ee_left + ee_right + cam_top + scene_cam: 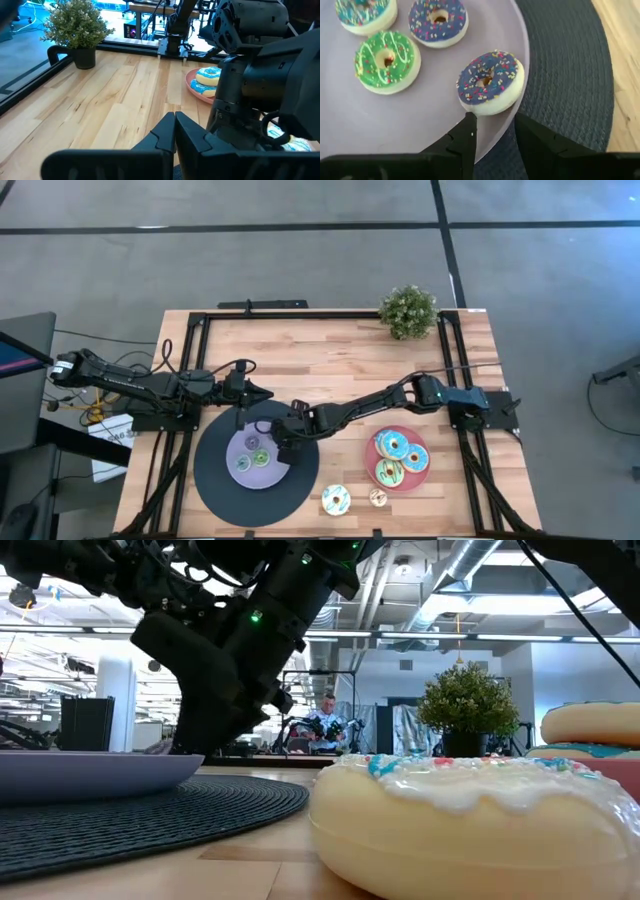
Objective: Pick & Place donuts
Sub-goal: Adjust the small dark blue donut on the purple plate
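A lavender plate lies on the big black disc and carries several small donuts: a purple one near its rim, a green one, another purple one and a blue one. My right gripper slants down over the plate's rim, open, its fingertips just short of the near purple donut. My left gripper hangs shut over the disc's far edge, with nothing in it. A pink plate holds three larger donuts. A white-iced donut and a small orange one lie on the table.
A potted plant stands at the table's far edge. A black frame runs along the table's sides. Bare wood lies between the disc and the plant. In the low view the white-iced donut fills the foreground. A person shows far off in the room.
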Robot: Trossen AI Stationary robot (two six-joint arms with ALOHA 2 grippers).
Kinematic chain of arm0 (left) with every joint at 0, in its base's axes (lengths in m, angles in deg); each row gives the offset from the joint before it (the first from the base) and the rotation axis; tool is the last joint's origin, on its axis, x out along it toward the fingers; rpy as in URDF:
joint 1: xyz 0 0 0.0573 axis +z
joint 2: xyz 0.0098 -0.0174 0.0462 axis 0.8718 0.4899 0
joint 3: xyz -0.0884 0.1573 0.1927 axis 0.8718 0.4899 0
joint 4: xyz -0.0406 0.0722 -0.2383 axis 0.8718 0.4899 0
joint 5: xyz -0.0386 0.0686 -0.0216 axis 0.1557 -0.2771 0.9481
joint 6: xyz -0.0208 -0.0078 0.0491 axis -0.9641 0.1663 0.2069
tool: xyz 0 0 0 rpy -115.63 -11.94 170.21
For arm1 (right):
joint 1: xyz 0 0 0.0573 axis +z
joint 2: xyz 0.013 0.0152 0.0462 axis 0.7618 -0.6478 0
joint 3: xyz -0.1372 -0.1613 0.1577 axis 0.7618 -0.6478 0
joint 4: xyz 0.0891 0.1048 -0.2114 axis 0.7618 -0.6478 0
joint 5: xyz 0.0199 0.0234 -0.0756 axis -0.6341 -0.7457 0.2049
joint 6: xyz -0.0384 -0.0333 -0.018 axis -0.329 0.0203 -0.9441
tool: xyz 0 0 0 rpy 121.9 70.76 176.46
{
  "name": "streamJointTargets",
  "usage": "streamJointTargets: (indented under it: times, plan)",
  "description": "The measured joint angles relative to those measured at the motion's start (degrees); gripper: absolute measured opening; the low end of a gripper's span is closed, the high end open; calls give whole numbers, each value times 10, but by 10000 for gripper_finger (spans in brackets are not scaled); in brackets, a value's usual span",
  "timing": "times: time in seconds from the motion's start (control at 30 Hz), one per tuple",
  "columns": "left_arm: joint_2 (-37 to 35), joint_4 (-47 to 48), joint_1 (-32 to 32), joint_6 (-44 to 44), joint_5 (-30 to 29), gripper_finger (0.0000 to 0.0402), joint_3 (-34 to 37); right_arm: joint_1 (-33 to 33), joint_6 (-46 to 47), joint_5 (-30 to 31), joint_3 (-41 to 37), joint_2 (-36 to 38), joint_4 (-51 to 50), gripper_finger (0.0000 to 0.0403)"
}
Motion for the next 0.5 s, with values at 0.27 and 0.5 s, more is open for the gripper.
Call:
streamJointTargets:
  times: [0.27,0.5]
  plan:
    - [0,0,0,0,0,4,0,-9,6,33,0,0,11,123]
    - [0,0,0,0,3,4,0,-14,6,31,0,3,0,123]
